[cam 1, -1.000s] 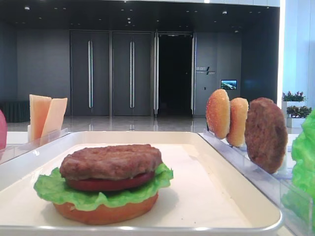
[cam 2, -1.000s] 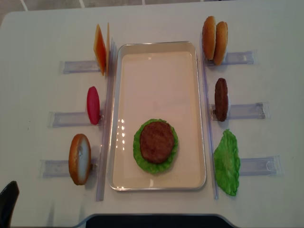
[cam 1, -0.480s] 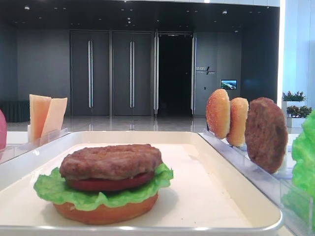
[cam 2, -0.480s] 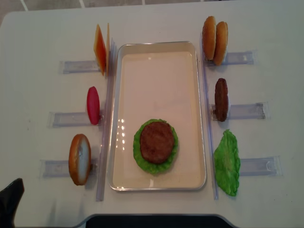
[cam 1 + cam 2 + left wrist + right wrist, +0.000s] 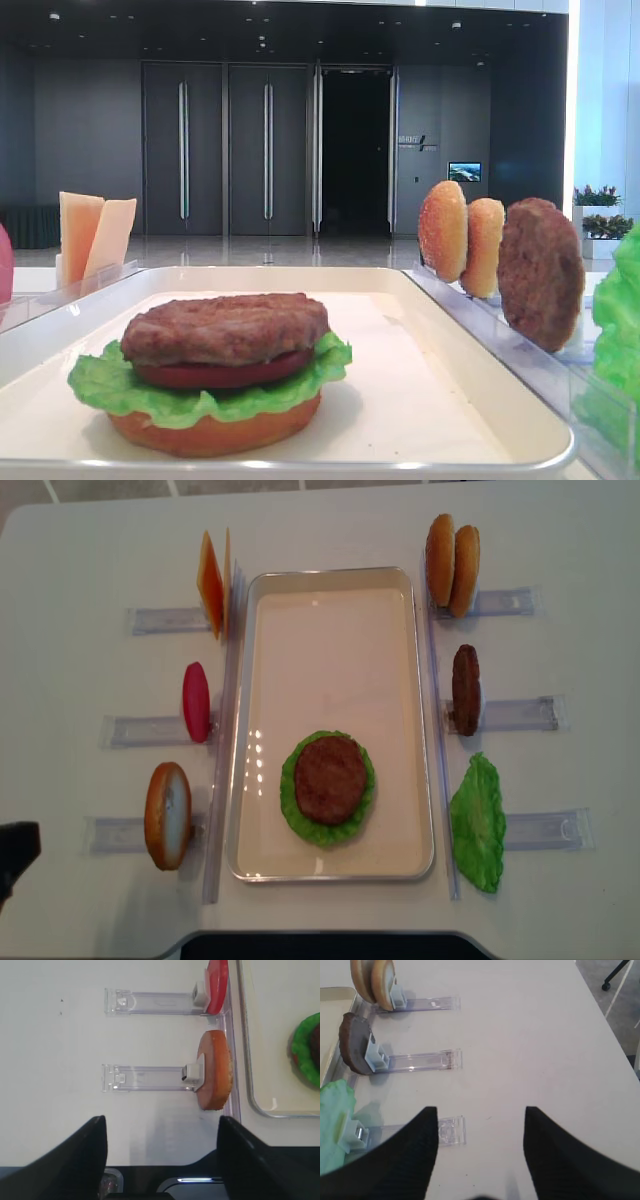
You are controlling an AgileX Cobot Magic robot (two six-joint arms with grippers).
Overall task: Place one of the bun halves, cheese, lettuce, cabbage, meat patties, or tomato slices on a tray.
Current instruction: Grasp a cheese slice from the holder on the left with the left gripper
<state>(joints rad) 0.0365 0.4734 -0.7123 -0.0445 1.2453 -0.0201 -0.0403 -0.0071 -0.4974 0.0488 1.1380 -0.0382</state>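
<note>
Since a moment ago the left gripper (image 5: 14,852) has crept farther in at the near-left edge, jaws apart and empty, short of a standing bun half (image 5: 167,815). Right gripper (image 5: 481,1155) hangs spread, empty. Cheese (image 5: 212,584) stands far-left of the tray (image 5: 330,660).

A pale surface (image 5: 90,550) carries the white tray (image 5: 423,730) at centre, with three clear plastic racks (image 5: 520,713) lying along each long side.
</note>
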